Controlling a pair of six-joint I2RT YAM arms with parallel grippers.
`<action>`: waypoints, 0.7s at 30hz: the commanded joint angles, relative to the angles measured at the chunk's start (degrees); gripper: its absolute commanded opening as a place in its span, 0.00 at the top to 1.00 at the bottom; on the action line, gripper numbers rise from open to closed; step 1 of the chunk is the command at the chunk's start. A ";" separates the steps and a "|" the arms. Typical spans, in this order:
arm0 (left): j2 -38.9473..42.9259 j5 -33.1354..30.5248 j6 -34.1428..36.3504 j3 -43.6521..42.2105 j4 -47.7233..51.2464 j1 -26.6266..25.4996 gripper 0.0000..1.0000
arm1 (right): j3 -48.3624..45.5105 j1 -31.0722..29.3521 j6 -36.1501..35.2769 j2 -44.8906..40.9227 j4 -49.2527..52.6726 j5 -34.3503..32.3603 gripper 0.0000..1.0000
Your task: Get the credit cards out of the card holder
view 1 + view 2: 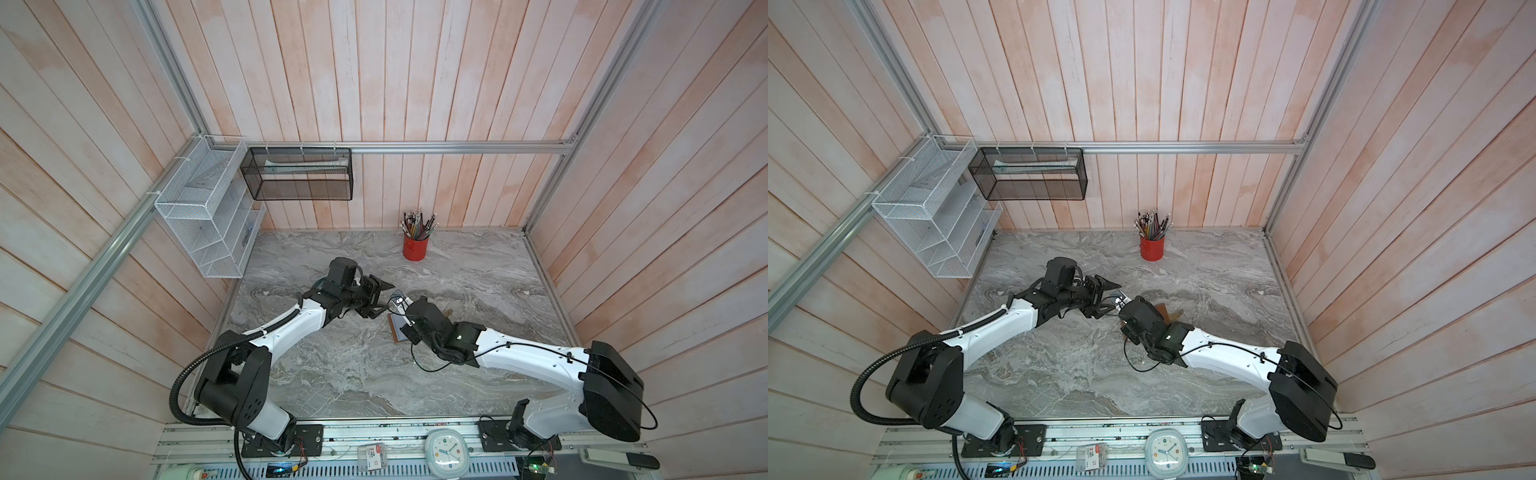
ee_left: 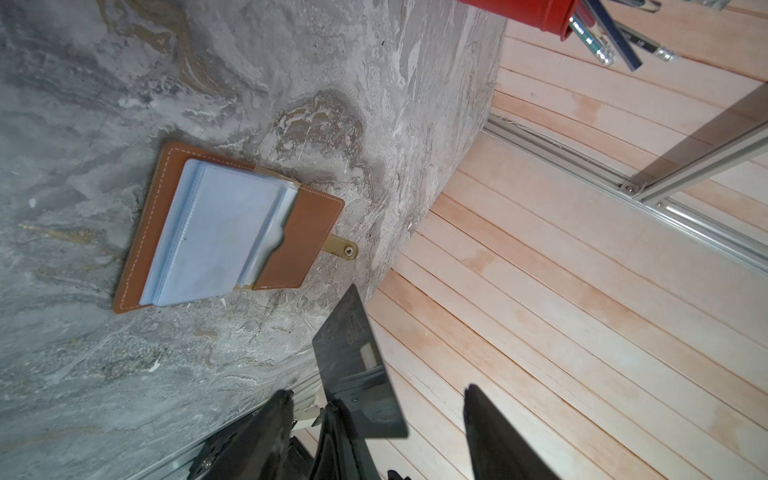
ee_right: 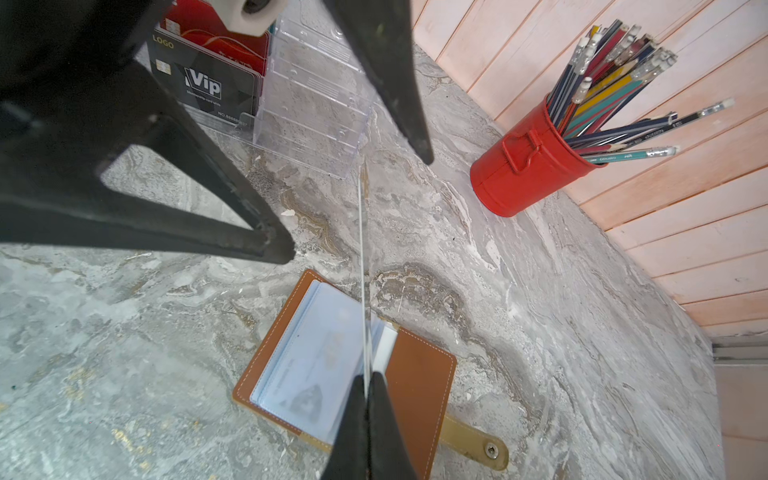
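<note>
The tan leather card holder [image 2: 307, 245] [image 3: 415, 382] lies open on the marble table, its pale plastic sleeves up and its snap strap out to one side. In both top views the right wrist hides most of the card holder [image 1: 395, 330] [image 1: 1167, 312]. My right gripper [image 3: 366, 376] [image 1: 401, 305] is shut on a dark glossy credit card [image 2: 353, 357] and holds it above the holder. In the right wrist view this credit card [image 3: 361, 249] shows only as a thin pale edge. My left gripper [image 2: 376, 390] [image 3: 356, 206] [image 1: 386, 298] is open, one finger on each side of the card's free end.
A clear acrylic rack [image 3: 316, 104] with "Vip" cards [image 3: 216, 87] stands just behind my left gripper. A red cup of pencils [image 1: 414, 247] [image 3: 523, 174] sits near the back wall. A black [image 1: 299, 174] and a white [image 1: 199, 216] mesh basket hang at the back left.
</note>
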State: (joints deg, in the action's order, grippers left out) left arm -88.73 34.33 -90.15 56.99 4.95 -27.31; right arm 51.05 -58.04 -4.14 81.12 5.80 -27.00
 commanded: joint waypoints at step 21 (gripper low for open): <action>-5.68 5.20 7.29 1.68 1.68 0.46 0.72 | -0.77 -1.62 -1.67 2.29 -1.76 -2.34 1.00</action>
State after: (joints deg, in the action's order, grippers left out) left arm -93.67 38.17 -84.97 57.12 5.30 -27.27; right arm 50.98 -59.24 -5.02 83.53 5.04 -27.83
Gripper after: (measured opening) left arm 0.293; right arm 0.047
